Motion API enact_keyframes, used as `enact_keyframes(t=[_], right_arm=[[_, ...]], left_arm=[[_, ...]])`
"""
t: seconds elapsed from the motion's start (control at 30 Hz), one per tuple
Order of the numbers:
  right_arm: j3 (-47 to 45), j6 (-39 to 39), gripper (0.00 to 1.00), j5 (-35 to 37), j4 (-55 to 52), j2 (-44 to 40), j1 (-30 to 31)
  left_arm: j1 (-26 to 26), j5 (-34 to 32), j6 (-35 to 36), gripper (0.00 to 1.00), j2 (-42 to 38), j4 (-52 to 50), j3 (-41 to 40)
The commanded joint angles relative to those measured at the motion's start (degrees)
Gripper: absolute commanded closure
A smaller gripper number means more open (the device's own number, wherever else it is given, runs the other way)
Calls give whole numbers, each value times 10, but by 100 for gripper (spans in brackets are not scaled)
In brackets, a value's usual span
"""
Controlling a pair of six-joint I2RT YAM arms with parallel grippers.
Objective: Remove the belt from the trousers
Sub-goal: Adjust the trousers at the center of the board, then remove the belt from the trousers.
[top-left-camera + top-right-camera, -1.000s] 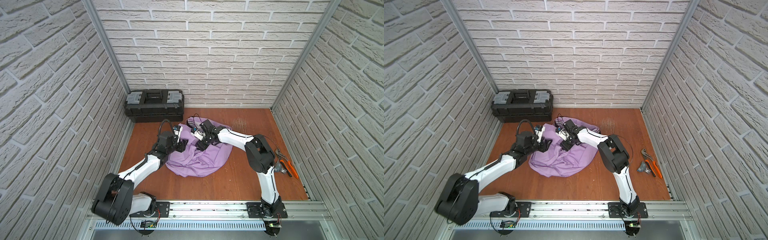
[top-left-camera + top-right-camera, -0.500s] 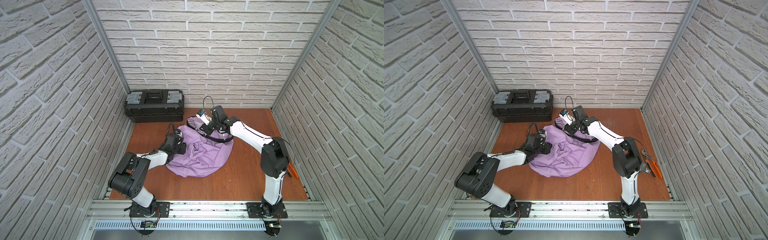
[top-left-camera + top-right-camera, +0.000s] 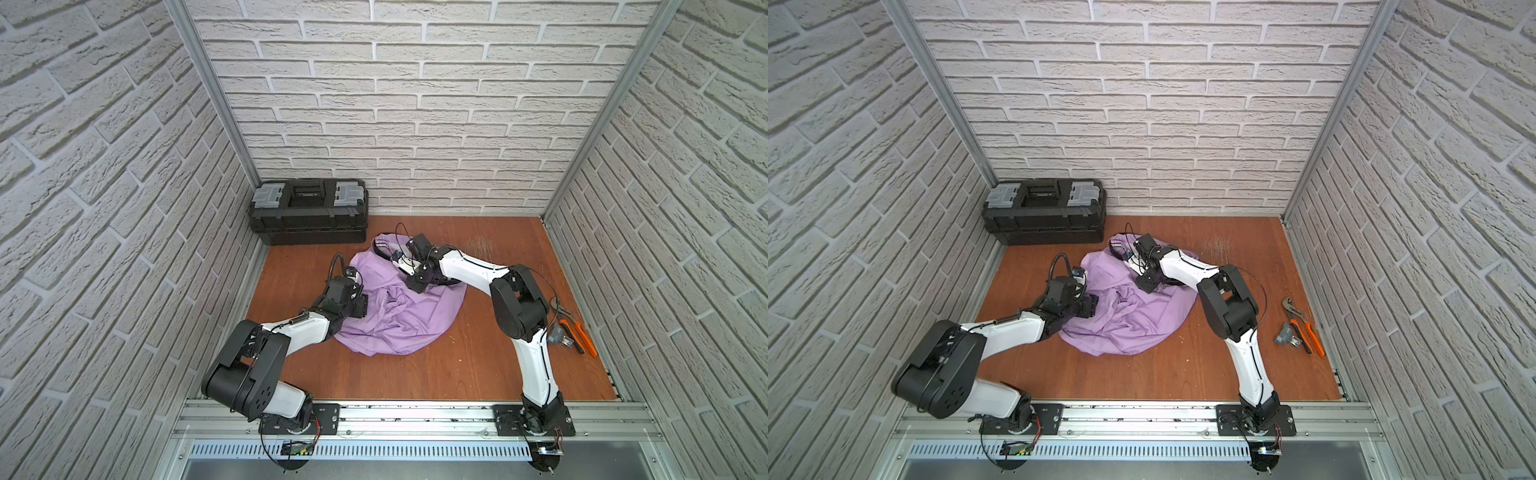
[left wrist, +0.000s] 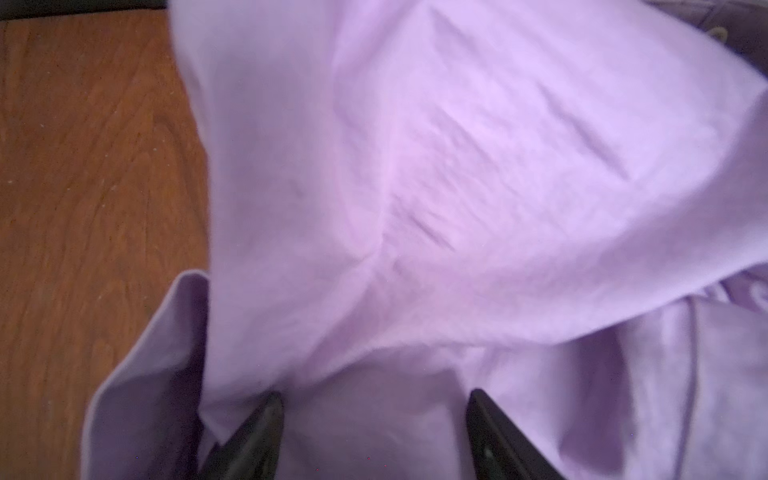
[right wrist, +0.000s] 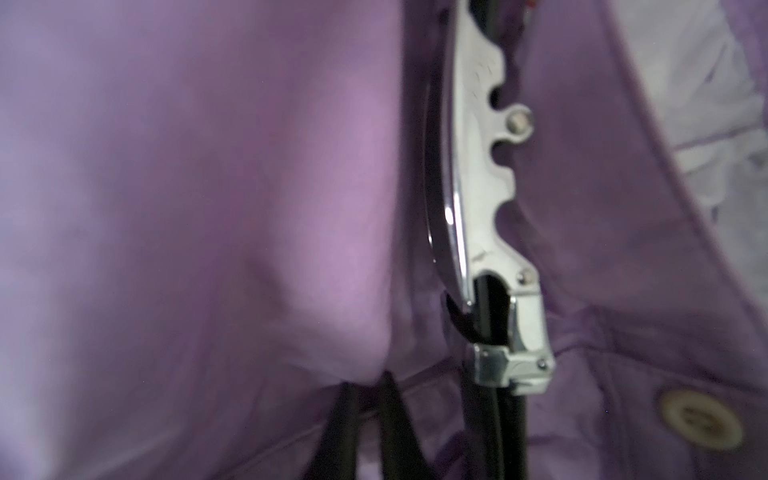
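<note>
Both top views look down from high at the near side, sharing the whole floor (image 3: 478, 365). Wrist cameras sit very close to the trousers (image 4: 415, 166).

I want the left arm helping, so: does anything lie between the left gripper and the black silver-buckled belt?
Yes. The open left gripper hangs over the bunched lilac cloth trousers; their folds lie between it and the black silver-buckled belt at the heap's far side.

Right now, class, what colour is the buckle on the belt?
Shiny silver metal. The buckle shows best in the right wrist view, close up against the purple cloth.
</note>
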Motion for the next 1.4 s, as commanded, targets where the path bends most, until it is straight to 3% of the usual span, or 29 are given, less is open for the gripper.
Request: enact_keyframes(t=[0.0,0.23,0.33,0.5,0.73,0.9,1.03,1.2,1.23,1.27,1.3,1.37], right_arm=[[21,-10,97,0,-32,-18,3],[82,-48,97,-68,-103,-105,-1],[74,-58,97,-53,-84,-135,-3],[91,-79,68,-4,-105,-73,-4],[142,-58,57,32,-136,20,-5],[151,-48,60,86,-136,56,-7],[153,-52,63,80,-150,77,-7],[141,-51,59,86,-156,82,-6],[142,-54,67,84,-159,80,-7],[147,-58,86,77,-165,77,-7],[155,-60,97,67,-174,67,-7],[176,-63,97,31,-196,35,-7]], left_arm=[[1,11,17,26,-39,2,2],[1,-7,150,17,-170,-30,46],[4,-3,193,14,-198,-53,82],[4,21,213,12,-180,-97,126],[3,46,190,11,-164,-75,99],[3,56,186,11,-159,-87,90],[3,66,189,9,-157,-81,82],[3,73,199,8,-147,-89,97],[3,77,203,6,-144,-91,101],[2,79,209,2,-143,-93,106],[0,73,216,2,-144,-95,111],[-8,33,235,2,-153,-91,119]])
